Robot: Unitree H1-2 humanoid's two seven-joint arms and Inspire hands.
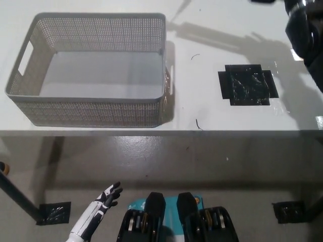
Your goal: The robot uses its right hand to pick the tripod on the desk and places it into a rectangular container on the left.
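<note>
The tripod is lifted off the white desk and almost all of it lies beyond the top edge of the head view. Only a dark sliver of the tripod [263, 1] shows, and its long shadow [217, 38] falls across the desk right of the basket. My black right hand [304, 25] is high at the top right corner, carrying the tripod; its fingers are cut off by the edge. The grey perforated rectangular basket [91, 108] stands empty on the desk's left. My white left hand [100, 212] hangs below the desk at the lower left, fingers apart, holding nothing.
A black tape patch [247, 84] marks the desk where the tripod lay. The desk's front edge [161, 132] runs across the middle of the picture, with grey floor below. Black tape pieces [53, 213] lie on the floor by a table leg.
</note>
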